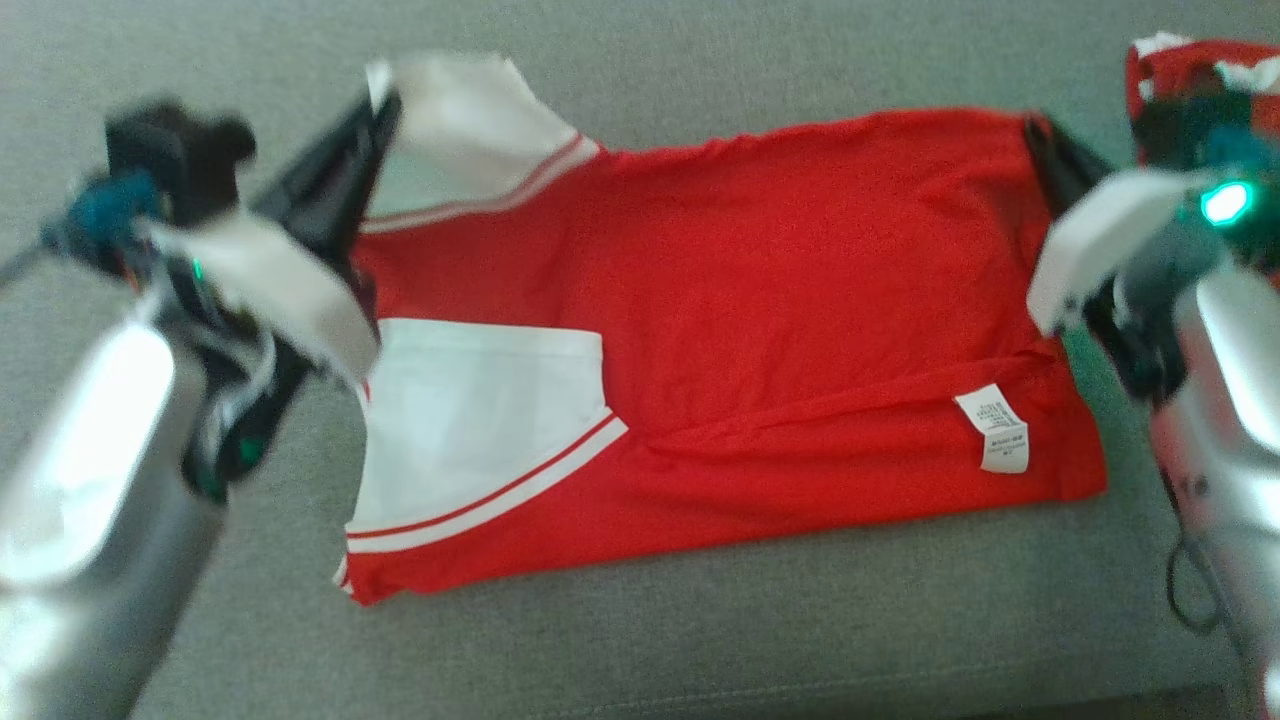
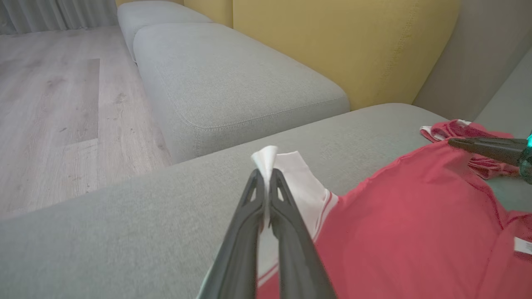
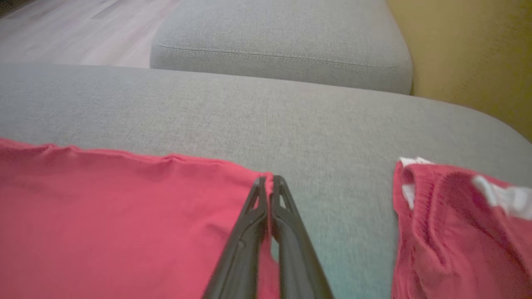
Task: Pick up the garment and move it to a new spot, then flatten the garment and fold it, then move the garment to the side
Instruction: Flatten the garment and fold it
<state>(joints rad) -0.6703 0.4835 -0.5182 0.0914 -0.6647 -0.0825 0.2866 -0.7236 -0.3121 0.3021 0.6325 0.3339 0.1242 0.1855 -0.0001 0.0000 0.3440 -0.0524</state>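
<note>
The garment point(image 1: 750, 330), a red shirt with white sleeves, is found spread on the grey sofa cushion point(image 1: 700, 640), sleeves left, hem right. The left gripper point(image 2: 266, 174) is pressed together on the far white sleeve point(image 1: 470, 120), whose tip is raised off the cushion. The right gripper point(image 3: 269, 179) is pinched on the far hem corner (fabric is seen between the fingers). Both far corners are judged to be held so that the far edge may be folded over the near one. A second red item point(image 1: 1190, 80) lies apart at the far right.
</note>
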